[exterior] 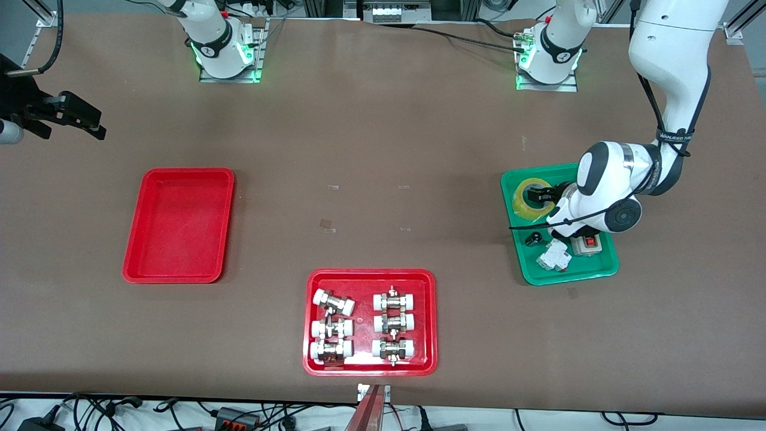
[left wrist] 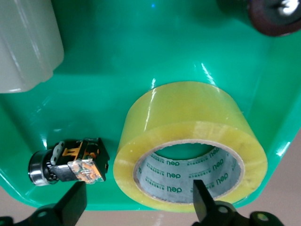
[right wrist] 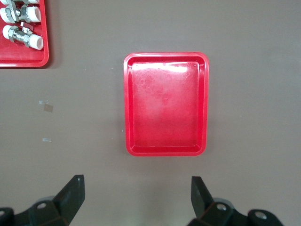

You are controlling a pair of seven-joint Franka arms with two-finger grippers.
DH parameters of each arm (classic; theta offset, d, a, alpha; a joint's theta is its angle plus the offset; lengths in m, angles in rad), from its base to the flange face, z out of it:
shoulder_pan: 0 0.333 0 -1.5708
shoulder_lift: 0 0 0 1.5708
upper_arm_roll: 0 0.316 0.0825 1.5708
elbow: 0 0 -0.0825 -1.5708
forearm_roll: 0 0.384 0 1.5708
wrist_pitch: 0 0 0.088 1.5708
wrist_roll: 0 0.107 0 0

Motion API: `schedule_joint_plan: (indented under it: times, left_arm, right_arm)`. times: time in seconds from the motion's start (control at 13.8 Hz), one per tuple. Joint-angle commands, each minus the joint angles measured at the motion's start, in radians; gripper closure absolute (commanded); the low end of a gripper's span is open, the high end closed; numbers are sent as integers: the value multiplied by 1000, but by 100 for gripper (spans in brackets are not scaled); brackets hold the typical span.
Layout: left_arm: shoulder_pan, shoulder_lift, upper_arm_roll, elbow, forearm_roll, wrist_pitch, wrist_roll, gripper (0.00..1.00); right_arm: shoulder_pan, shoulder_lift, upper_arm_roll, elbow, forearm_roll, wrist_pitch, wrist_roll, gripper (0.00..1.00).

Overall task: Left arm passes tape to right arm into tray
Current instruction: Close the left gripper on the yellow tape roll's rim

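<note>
So the left arm is bending down hard from its base, elbow up, wrist folded over the green tray at its own end of the table. The left gripper is sitting spread apart around the tape, one finger going down inside the white printed core and the other outside the yellow wall, not squeezing it as far as I can tell. The tape is lying flat in the green tray's corner, with a small black and orange connector just beside it.

Meanwhile the right arm is waiting, with the right gripper hanging up high over the table near its own end, fingers wide apart and holding nothing. The empty red tray is sitting below it, and the red tray with fittings is lying nearer the front camera.
</note>
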Motion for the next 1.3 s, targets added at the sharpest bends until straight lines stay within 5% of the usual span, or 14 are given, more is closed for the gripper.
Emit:
schedule_joint_plan:
  times: [0.0, 0.22, 0.65, 0.87, 1.23]
  left_arm:
    - [3, 4, -2, 1, 1, 10, -11, 15]
    - [3, 10, -2, 3, 1, 11, -11, 34]
    - [6, 4, 2, 7, 1, 7, -11, 96]
    - [18, -5, 5, 44, 1, -38, 0, 99]
    - [17, -70, -2, 270, 7, -281, -11, 99]
  right_arm:
    - [-2, -6, 5, -3, 7, -8, 1, 0]
    - [-2, -6, 5, -3, 7, -8, 1, 0]
    - [-2, -6, 5, -3, 7, -8, 1, 0]
    - [-2, -6, 5, -3, 7, -8, 1, 0]
    - [-4, -3, 5, 0, 9, -7, 1, 0]
